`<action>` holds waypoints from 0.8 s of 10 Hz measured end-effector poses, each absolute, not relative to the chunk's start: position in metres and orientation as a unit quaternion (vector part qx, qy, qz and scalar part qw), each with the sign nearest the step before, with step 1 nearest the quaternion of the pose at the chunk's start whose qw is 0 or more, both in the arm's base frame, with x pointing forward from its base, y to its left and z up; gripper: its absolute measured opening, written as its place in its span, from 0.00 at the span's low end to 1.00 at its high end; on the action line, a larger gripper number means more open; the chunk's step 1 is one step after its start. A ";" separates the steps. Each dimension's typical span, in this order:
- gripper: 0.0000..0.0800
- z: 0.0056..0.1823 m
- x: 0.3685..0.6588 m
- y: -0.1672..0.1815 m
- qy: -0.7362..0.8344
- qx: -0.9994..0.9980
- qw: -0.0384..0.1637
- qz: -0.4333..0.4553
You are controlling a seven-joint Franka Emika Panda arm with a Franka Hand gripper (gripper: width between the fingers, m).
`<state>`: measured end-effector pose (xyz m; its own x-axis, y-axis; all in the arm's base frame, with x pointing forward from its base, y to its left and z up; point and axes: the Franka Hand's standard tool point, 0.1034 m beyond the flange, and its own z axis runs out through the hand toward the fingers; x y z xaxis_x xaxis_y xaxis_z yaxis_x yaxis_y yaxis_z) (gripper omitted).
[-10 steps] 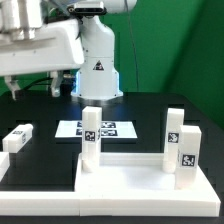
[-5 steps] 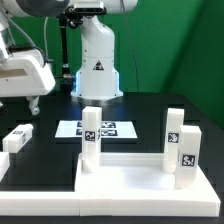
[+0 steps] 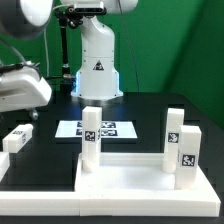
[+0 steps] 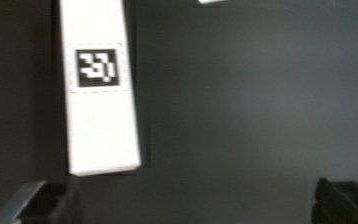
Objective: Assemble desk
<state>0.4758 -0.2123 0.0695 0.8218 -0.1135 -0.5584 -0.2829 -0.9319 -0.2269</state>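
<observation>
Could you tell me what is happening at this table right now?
A robot arm is putting a small white desk together. Its gripper is open and empty, above a loose leg lying flat on the black table. The desk top sits in front with three legs, such as this one, standing upright at it.

Bare black table point(image 4: 247, 110) between open fingers point(image 4: 34, 203), leg point(image 4: 101, 90) alongside.

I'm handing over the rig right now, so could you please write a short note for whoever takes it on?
Gripper: open, holding nothing, hovering over a loose leg lying flat on the table.
Desk top: at the front, three legs standing at it; whether they are fixed cannot be told.
Fourth leg: lies flat at the exterior view's left.
Left: pick up that leg and fit it.
</observation>
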 end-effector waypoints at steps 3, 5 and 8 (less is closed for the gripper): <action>0.81 0.061 0.481 -0.211 0.091 -0.937 0.146 0.304; 0.81 0.059 0.480 -0.213 0.093 -0.937 0.145 0.304; 0.81 0.033 0.462 -0.224 0.113 -0.916 0.137 0.359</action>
<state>0.4625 -0.2237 0.0330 0.7164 -0.1093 -0.6891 -0.3061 -0.9368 -0.1697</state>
